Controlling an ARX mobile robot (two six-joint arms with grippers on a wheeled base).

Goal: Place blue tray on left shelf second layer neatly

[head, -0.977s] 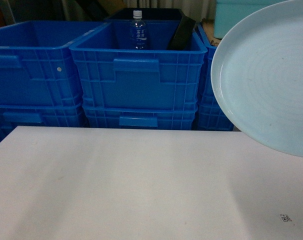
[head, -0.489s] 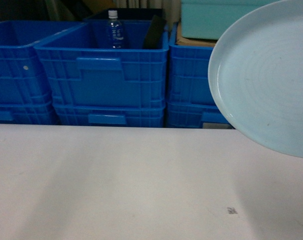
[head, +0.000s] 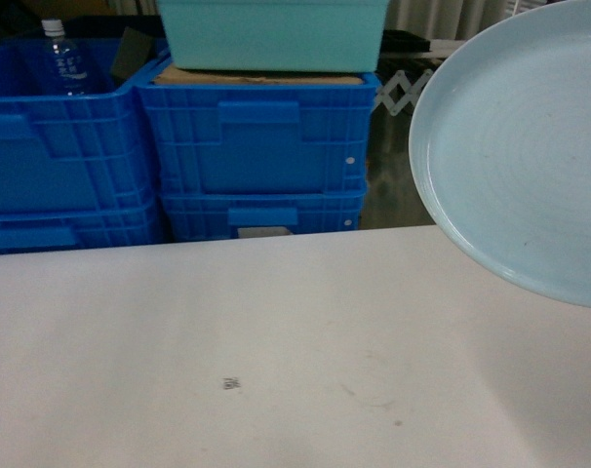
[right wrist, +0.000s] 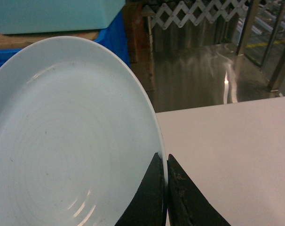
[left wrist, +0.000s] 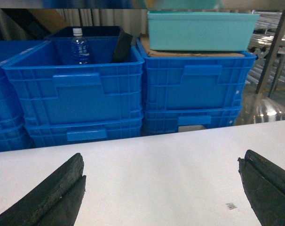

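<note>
Since 1 s ago the bkgd has slid left in the head view: the water bottle [head: 63,60] and its blue crate [head: 57,146] went from centre to far left, a teal tub [head: 273,32] on a second crate stack [head: 261,146] has come in, and the small mark [head: 231,383] on the table [head: 227,361] moved from near right to left of centre. The blue tray [head: 520,156] sits in the same spot at the right edge of that view.

Tray: pale light-blue, round, shallow, low raised rim, glossy, faint concentric rings and a few tiny specks on its face. It's held up off the table, tilted so the face shows to the head cam, top and right edge cut off by the frame.

Right claw [right wrist: 165,188]: both black fingers pinched together on the tray's rim, one either side, seen from the wrist cam w/ the tray filling the left of that view. Shiny steel uprights [right wrist: 279,56] and reflective floor lie far right behind.

Left claw [left wrist: 161,188]: fingers wide apart, nothing between them, well above the table, pointing at the crates.
</note>
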